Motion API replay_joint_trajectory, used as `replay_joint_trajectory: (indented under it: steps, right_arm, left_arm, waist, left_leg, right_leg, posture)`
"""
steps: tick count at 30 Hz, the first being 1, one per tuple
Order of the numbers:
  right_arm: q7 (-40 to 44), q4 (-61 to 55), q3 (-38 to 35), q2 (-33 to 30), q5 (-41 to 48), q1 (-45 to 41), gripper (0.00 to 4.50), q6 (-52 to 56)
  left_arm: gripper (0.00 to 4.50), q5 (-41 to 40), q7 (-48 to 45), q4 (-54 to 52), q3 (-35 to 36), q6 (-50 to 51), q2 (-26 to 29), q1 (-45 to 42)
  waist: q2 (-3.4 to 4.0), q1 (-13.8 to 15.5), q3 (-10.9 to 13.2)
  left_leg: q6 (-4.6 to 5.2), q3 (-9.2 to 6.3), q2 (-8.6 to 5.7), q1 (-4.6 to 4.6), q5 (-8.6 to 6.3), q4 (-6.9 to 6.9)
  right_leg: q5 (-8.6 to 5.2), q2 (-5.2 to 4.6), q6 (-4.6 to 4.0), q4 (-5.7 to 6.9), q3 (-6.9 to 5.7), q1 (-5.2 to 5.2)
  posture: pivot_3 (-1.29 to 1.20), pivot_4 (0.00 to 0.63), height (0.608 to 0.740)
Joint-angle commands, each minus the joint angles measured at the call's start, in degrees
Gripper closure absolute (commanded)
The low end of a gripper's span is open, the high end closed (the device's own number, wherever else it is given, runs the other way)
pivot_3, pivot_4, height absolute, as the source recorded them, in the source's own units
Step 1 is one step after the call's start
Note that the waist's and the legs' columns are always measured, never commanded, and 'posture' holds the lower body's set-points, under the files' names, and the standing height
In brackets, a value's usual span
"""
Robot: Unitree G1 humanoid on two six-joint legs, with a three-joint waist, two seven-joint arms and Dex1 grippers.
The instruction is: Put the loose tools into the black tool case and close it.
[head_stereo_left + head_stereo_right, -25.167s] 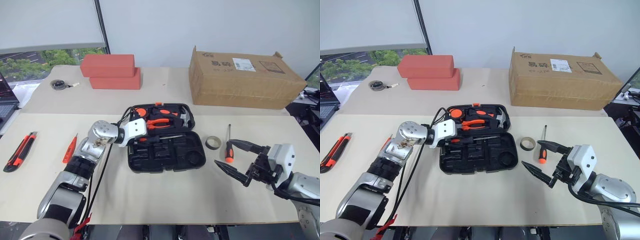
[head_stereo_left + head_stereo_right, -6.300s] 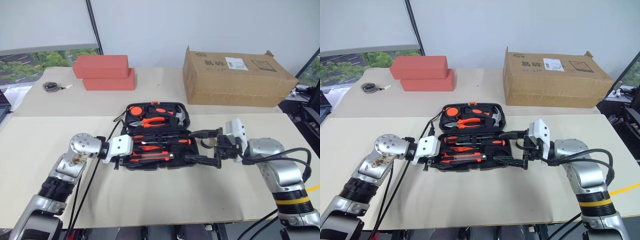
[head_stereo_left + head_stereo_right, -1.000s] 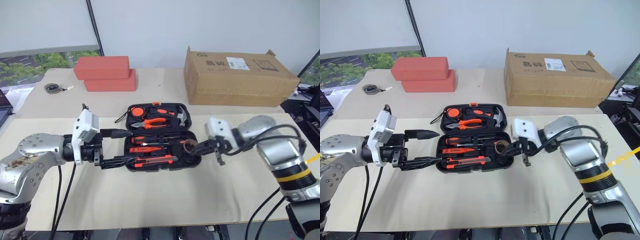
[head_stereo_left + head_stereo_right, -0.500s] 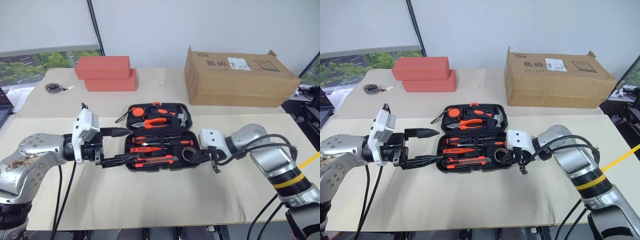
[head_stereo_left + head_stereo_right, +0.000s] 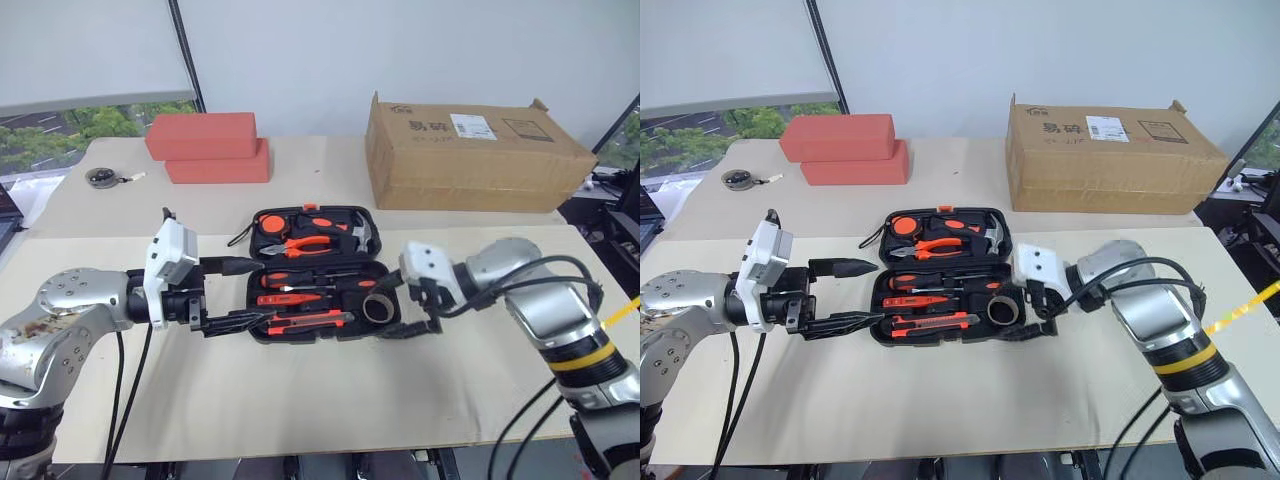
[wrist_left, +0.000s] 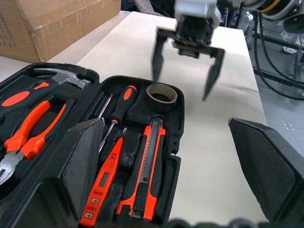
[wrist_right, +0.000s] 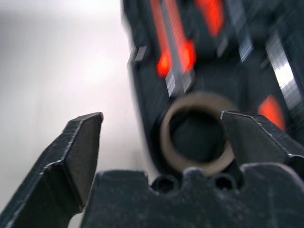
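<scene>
The black tool case (image 6: 176, 142) lies open in the middle of the table. Its near half holds the loose tools: a utility knife (image 6: 145, 180), a slim orange tester screwdriver (image 6: 102, 185), two screwdrivers (image 6: 124, 100) and the tape roll (image 5: 378, 308). The roll sits in the recess at the case's right end. My right gripper (image 5: 398, 308) is open just right of the roll, with nothing between its fingers (image 7: 78, 147). My left gripper (image 5: 250, 292) is open at the case's left end and is also empty.
A hammer (image 6: 61, 76) and pliers (image 6: 28, 128) rest in the case's far half. On the back table are a cardboard box (image 5: 470, 150) at the right, stacked red blocks (image 5: 207, 147) at the left, and a small round tape measure (image 5: 100, 176) to the left of them.
My right gripper has opened and let go of the tape roll, which now rests in the case's right end. The gripper has drawn back slightly. The left arm has risen and opened its gripper.
</scene>
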Motion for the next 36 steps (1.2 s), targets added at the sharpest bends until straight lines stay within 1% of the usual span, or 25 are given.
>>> replay_joint_trajectory:
  steps: [1,2,3,6,9,10,13,16,19,22,23,24,25,27,29,30,34,35,36]
  right_arm:
    - [-2.34,2.19,-0.98,3.05,1.71,-1.89,1.56,1.57]
    - [-2.62,3.00,-0.35,3.46,1.11,-2.04,1.83,1.14]
    - [-2.74,3.57,0.19,3.62,0.55,-2.06,2.24,0.60]
    - [-2.81,5.28,2.26,2.93,-1.84,-1.17,3.21,-1.81]
    - [-2.24,6.15,3.16,1.31,-3.22,0.09,4.37,-3.14]
    - [-1.92,6.02,2.91,1.01,-2.93,0.40,4.48,-2.99]
    - [-1.55,4.94,1.73,0.72,-1.51,0.78,4.48,-2.10]
    - [-4.07,5.54,-0.70,2.69,-0.26,-0.37,4.48,-2.12]
    - [-10.52,10.58,-5.49,7.00,0.83,-4.09,4.48,-1.75]
    - [-18.02,20.36,-10.37,11.05,1.06,-7.99,4.48,-2.44]
    - [-19.51,23.44,-11.50,12.04,1.18,-8.84,3.91,-2.16]
    - [-20.29,25.49,-12.13,12.68,1.16,-9.40,3.78,-2.12]
    - [-23.40,29.08,-13.73,14.22,1.17,-10.64,3.37,-1.57]
    - [-29.77,38.53,-17.23,17.25,1.54,-14.31,2.76,-0.74]
    - [-33.33,45.92,-18.50,18.50,0.61,-17.38,2.76,-1.83]
    - [-33.35,48.75,-18.46,18.83,0.40,-18.73,2.76,-1.99]
    - [-34.71,59.38,-19.60,20.25,0.71,-23.63,2.76,-2.73]
    - [-35.13,61.78,-19.99,20.56,0.68,-24.64,2.76,-2.83]
    - [-35.40,63.72,-20.39,20.82,0.72,-25.46,2.76,-2.93]
  left_arm:
    - [0.00,-0.19,-0.52,-0.40,0.56,-1.03,0.41,-0.60]
    - [0.00,-0.18,-0.56,-0.40,0.53,-1.01,0.42,-0.64]
    - [0.00,-0.20,-0.57,-0.42,0.52,-0.98,0.42,-0.69]
    - [0.00,-0.18,-0.55,-0.45,0.58,-0.93,0.45,-0.72]
    - [0.00,-0.26,-0.45,-0.60,0.72,-0.79,0.52,-0.58]
    - [0.00,-0.30,-0.43,-0.62,0.75,-0.73,0.53,-0.57]
    - [0.00,-0.33,-0.45,-0.55,0.79,-0.67,0.56,-0.45]
    - [0.00,0.05,-0.27,0.07,0.90,-1.12,0.31,-0.64]
    - [0.00,0.31,0.29,2.27,1.99,-1.76,-0.23,-1.07]
    - [0.00,1.21,2.96,8.20,3.59,-3.14,-2.47,-2.84]
    - [0.00,2.40,3.70,10.61,3.66,-3.89,-2.96,-3.54]
    - [0.00,3.30,4.04,12.23,3.56,-4.54,-3.20,-4.00]
    - [0.00,3.66,4.88,15.20,3.68,-5.06,-4.22,-5.32]
    - [0.00,1.36,6.34,23.58,5.28,-4.12,-7.52,-9.75]
    - [0.00,2.81,7.09,31.89,5.33,-4.16,-8.85,-13.63]
    - [0.00,4.49,7.05,36.02,4.56,-4.52,-8.87,-15.38]
    - [0.00,9.03,5.59,48.52,1.63,-5.64,-8.89,-21.51]
    - [0.00,10.53,5.38,51.18,0.62,-6.19,-9.02,-23.00]
    - [0.00,11.86,5.07,53.29,-0.19,-6.85,-9.20,-24.18]
  waist:
    - [0.00,0.04,0.00]
    - [0.00,0.11,0.00]
    - [0.00,0.19,0.00]
    - [0.00,0.23,0.00]
    - [0.00,0.16,0.00]
    - [0.00,0.15,0.00]
    - [0.00,0.12,0.00]
    - [0.00,0.05,0.00]
    - [-0.01,-0.49,0.01]
    - [-0.03,-0.48,0.02]
    - [-0.03,-0.39,0.02]
    - [-0.03,-0.21,0.02]
    - [-0.03,-0.12,0.02]
    - [-0.03,-0.10,0.02]
    - [-0.06,-0.28,0.03]
    - [-0.05,-0.39,0.03]
    - [-0.05,-1.33,0.03]
    - [-0.05,-1.51,0.03]
    - [-0.05,-1.60,0.03]
  left_leg:
    - [-0.01,0.00,0.00,0.00,0.01,-0.01]
    - [-0.01,0.01,0.00,-0.01,0.01,0.00]
    - [-0.01,0.01,0.00,-0.03,0.01,0.00]
    - [0.05,0.02,-0.06,-0.09,-0.02,0.00]
    - [0.12,0.06,-0.08,-0.09,-0.03,0.00]
    - [0.14,0.06,-0.08,-0.09,-0.01,0.00]
    - [0.14,0.06,-0.06,-0.08,0.00,0.00]
    - [0.07,0.06,-0.06,-0.06,0.00,0.00]
    - [-0.02,0.05,-0.03,0.02,0.03,0.00]
    - [-0.17,0.02,-0.02,0.06,0.12,0.00]
    - [-0.21,0.02,0.00,0.07,0.14,0.01]
    - [-0.24,-0.02,0.01,0.08,0.16,0.00]
    - [-0.26,-0.02,0.02,0.10,0.18,0.00]
    - [-0.26,-0.02,0.05,0.09,0.18,0.00]
    - [-0.27,0.02,0.04,-0.02,0.27,0.01]
    - [0.14,0.03,0.04,-0.04,0.52,0.01]
    - [0.19,0.14,0.06,-0.04,0.56,-0.07]
    - [0.20,0.15,0.06,-0.05,0.56,-0.07]
    - [0.20,0.16,0.06,-0.07,0.56,-0.09]
  right_leg:
    - [0.00,0.01,-0.01,0.00,0.00,0.00]
    - [0.01,0.02,-0.01,0.00,0.01,-0.01]
    - [0.01,0.01,-0.01,0.00,0.01,-0.01]
    - [0.01,-0.03,-0.02,-0.05,-0.01,-0.02]
    - [0.01,-0.04,-0.02,-0.08,0.02,-0.01]
    - [0.01,-0.04,-0.02,-0.08,0.02,-0.02]
    - [0.01,-0.02,-0.02,-0.07,0.01,-0.01]
    - [0.01,-0.01,-0.01,-0.03,0.01,-0.01]
    - [0.03,0.02,-0.03,0.03,0.05,0.01]
    - [0.10,0.07,-0.11,0.12,0.05,0.00]
    - [0.10,0.09,-0.11,0.17,0.05,-0.01]
    - [0.10,0.13,-0.12,0.17,0.03,0.04]
    - [0.10,0.20,-0.14,0.18,0.04,0.05]
    - [0.10,0.25,-0.17,0.17,0.07,0.05]
    - [0.20,0.28,-0.29,0.20,0.08,-0.04]
    - [0.25,0.32,-0.39,0.20,0.09,-0.05]
    - [0.44,0.37,-0.70,0.28,0.12,-0.11]
    - [0.44,0.38,-0.71,0.53,0.11,-0.11]
    - [0.45,0.39,-0.71,0.51,0.12,-0.13]
  posture:
    - [0.00,0.150,0.712]
    - [0.00,0.150,0.712]
    - [0.00,0.150,0.712]
    - [0.00,0.150,0.712]
    - [0.00,0.150,0.712]
    - [0.00,0.150,0.712]
    - [0.00,0.150,0.712]
    - [0.00,0.150,0.712]
    - [0.00,0.150,0.712]
    - [0.00,0.150,0.712]
    - [0.00,0.150,0.712]
    - [0.00,0.150,0.712]
    - [0.00,0.150,0.712]
    - [0.00,0.150,0.712]
    - [0.00,0.150,0.712]
    - [0.00,0.150,0.712]
    - [0.00,0.150,0.712]
    - [0.00,0.150,0.712]
    - [0.00,0.150,0.712]
